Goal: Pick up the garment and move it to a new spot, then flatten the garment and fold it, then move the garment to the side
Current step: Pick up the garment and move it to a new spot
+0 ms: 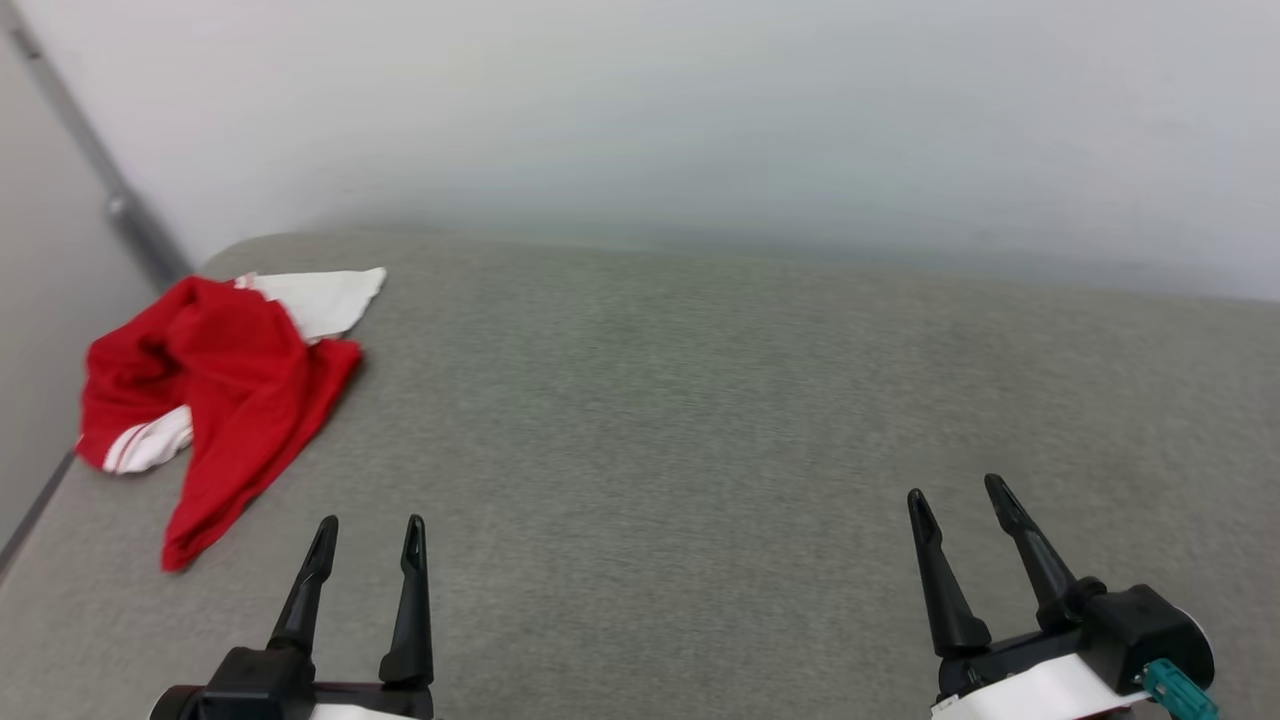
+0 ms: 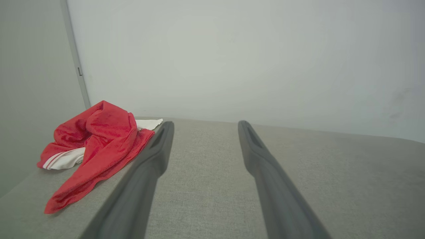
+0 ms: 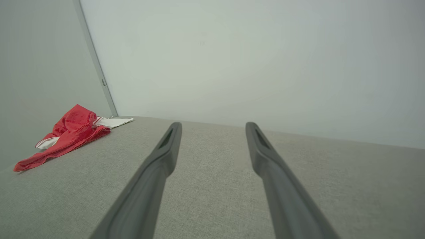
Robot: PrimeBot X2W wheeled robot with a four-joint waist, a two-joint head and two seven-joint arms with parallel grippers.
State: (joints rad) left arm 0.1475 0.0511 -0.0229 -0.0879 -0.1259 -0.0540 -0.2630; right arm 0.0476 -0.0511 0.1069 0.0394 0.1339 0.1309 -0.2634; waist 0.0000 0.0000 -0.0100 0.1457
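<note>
The garment (image 1: 225, 390) is a red jersey with white sleeves, lying crumpled in a heap at the far left corner of the grey padded surface (image 1: 700, 450). The left wrist view shows the garment (image 2: 99, 142) bunched up just left of my left fingertip, and the right wrist view has the garment (image 3: 69, 132) far off to the left. My left gripper (image 1: 370, 530) stands open near the front edge, a little right of the garment's lowest red tip, holding nothing. Far to the right, my right gripper (image 1: 960, 495) is open too and holds nothing.
A pale wall (image 1: 700, 120) rises behind the surface. On the left a second wall meets it at a corner with a grey vertical strip (image 1: 110, 200). The surface's left edge (image 1: 40, 510) runs close beside the garment.
</note>
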